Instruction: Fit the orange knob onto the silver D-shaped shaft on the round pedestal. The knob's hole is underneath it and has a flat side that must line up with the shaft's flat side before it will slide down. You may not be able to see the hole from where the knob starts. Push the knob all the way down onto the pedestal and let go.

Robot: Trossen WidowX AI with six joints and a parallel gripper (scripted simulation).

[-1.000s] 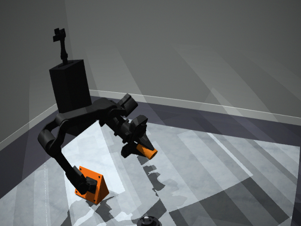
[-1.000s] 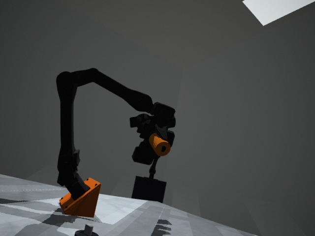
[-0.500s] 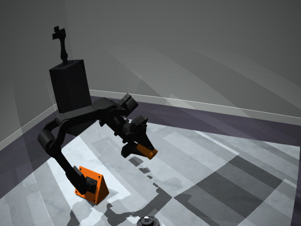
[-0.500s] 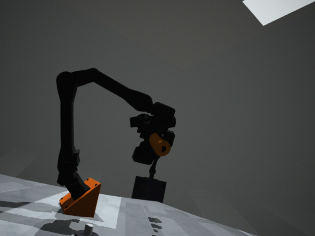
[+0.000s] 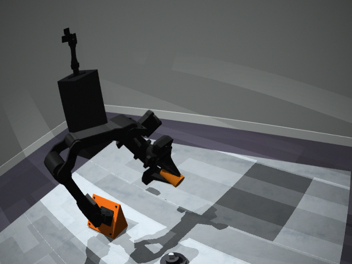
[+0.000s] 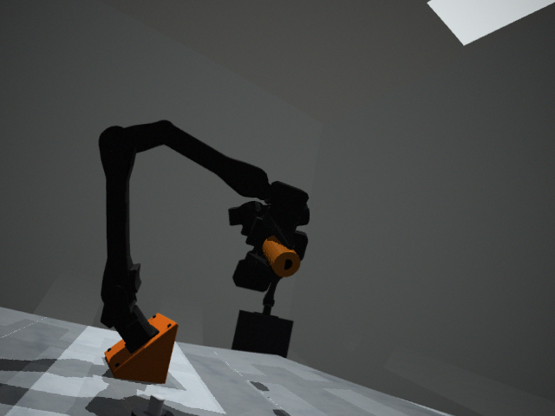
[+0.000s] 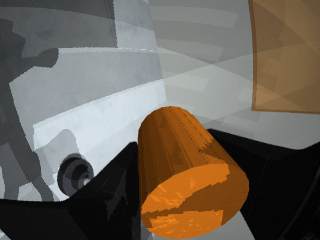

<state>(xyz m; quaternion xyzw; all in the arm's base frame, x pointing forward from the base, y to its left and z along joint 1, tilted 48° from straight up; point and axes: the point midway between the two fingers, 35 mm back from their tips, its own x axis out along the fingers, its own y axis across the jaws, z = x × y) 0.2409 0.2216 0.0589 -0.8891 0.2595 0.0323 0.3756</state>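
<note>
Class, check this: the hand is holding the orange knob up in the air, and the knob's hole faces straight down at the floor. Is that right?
Not quite. The hand does hold the orange knob in the air, but the knob lies roughly sideways, its D-shaped hole facing the exterior view's camera, not the floor.

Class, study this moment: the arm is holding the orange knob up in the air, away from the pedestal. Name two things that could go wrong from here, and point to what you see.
1. The orange knob lies tilted sideways in the gripper, its D-shaped hole facing outward. Unless it is turned hole-down with the flats matched, it will probably jam on the shaft.
2. The pedestal sits low and far from the knob; a long carry could let the knob slip.
</note>
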